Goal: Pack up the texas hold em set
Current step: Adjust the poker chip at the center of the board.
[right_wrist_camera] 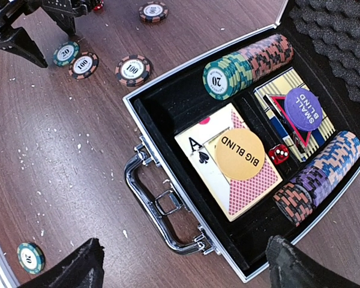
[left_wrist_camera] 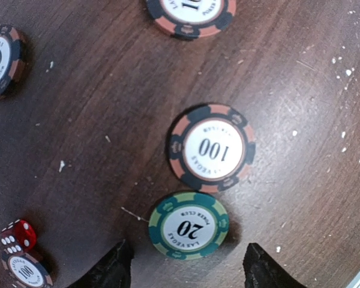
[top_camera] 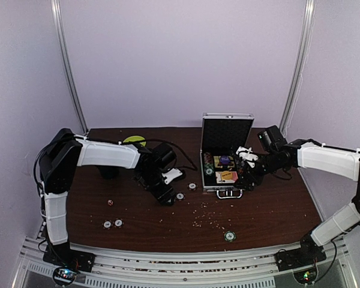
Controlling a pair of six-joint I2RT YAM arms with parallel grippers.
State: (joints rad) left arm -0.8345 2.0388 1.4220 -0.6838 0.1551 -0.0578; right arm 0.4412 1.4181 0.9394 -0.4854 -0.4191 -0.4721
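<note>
The silver briefcase (top_camera: 226, 129) stands open at the table's back right. Inside it lie two rows of chips (right_wrist_camera: 246, 65), card deck boxes (right_wrist_camera: 227, 180), a yellow "big blind" button (right_wrist_camera: 241, 154), a purple "small blind" button (right_wrist_camera: 303, 108) and a red die (right_wrist_camera: 279, 153). My right gripper (right_wrist_camera: 183, 273) hangs open above the case's handle (right_wrist_camera: 153, 201) and holds nothing. My left gripper (left_wrist_camera: 186, 273) is open low over the table. A green "20" chip (left_wrist_camera: 188, 225) lies flat just ahead of its fingertips (left_wrist_camera: 111, 270), and a "100" chip (left_wrist_camera: 211, 148) lies beyond that.
Loose chips lie at the left front (top_camera: 113, 223), front middle (top_camera: 230, 236) and near the case (top_camera: 192, 186). A red die (left_wrist_camera: 18, 234) sits by another chip (left_wrist_camera: 25, 270). A lime-green bowl (top_camera: 134, 141) stands at the back. White crumbs dot the wood.
</note>
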